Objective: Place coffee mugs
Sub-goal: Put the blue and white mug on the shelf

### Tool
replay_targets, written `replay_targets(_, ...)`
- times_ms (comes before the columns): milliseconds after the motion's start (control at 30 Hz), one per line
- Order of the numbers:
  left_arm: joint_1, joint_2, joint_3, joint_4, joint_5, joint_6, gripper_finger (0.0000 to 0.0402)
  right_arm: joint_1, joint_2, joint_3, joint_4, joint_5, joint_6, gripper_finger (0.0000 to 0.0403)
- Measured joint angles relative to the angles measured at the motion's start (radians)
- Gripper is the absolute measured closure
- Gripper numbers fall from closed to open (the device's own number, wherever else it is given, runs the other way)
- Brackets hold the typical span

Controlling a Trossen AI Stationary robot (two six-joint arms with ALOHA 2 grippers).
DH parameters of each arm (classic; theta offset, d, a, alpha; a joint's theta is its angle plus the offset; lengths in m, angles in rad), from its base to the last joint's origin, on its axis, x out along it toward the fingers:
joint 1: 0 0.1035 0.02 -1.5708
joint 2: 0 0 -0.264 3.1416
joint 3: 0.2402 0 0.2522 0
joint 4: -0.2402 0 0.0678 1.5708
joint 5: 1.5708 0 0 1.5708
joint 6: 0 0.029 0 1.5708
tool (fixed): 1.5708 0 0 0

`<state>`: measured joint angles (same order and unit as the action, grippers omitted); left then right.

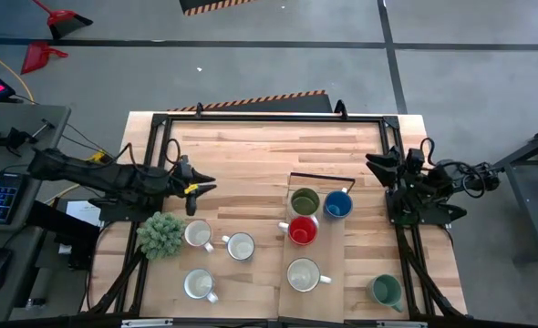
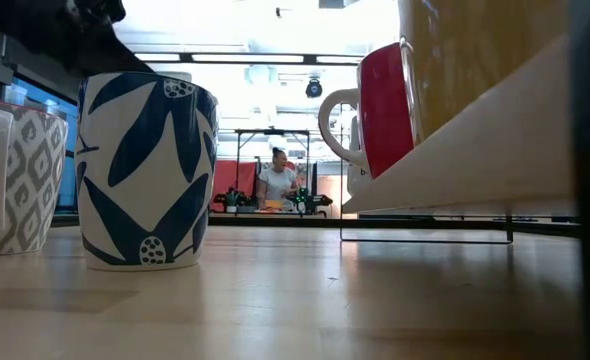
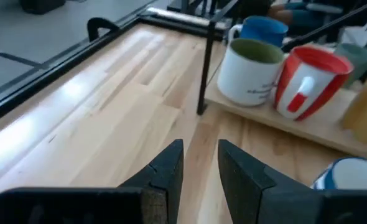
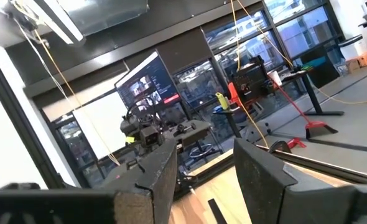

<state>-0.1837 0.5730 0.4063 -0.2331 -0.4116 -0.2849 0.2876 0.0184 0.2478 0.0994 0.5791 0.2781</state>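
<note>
In the high view, four mugs stand on a raised wooden board: an olive-lined mug, a blue mug, a red mug and a white mug. A teal mug stands on the table near its right corner. Three white mugs stand left of the board. My left gripper hovers over bare table, narrowly open and empty, pointing at the board. My right gripper waits open at the right edge.
A bushy green plant stands just near-side of my left arm. The board rests on a thin black wire stand. A black frame rims the table. Bare wood lies between my left gripper and the board. A person shows far off in the low view.
</note>
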Motion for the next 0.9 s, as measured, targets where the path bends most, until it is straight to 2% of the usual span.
replay_targets(133, 0.014, 0.01, -0.001, 0.027, -0.005, 0.051, 0.0314, 0.0, 0.0, 0.0, -0.017, -0.005, -0.065, 0.0256)
replay_targets(333, 0.032, 0.011, -0.001, 0.074, -0.006, 0.057, 0.0314, 0.0, 0.0, 0.0, 0.012, -0.038, -0.07, 0.0256)
replay_targets(400, 0.042, 0.011, -0.001, 0.074, -0.016, 0.079, 0.0314, 0.0, 0.0, 0.0, 0.037, -0.09, -0.084, 0.0256)
replay_targets(567, 0.061, 0.011, -0.001, 0.075, 0.014, 0.104, 0.0314, 0.0, 0.023, 0.0, 0.151, -0.325, -0.095, 0.0256)
replay_targets(700, 0.061, 0.009, -0.001, 0.075, 0.014, 0.097, 0.0314, 0.0, 0.091, 0.0, 0.248, -0.382, -0.121, 0.0256)
replay_targets(767, 0.061, 0.009, -0.001, 0.073, 0.018, 0.069, 0.0314, 0.0, 0.112, 0.007, 0.228, -0.398, -0.114, 0.0256)
replay_targets(900, 0.061, 0.009, -0.001, 0.074, 0.058, 0.053, 0.0314, 0.0, 0.153, 0.077, 0.085, -0.383, 0.025, 0.0256)
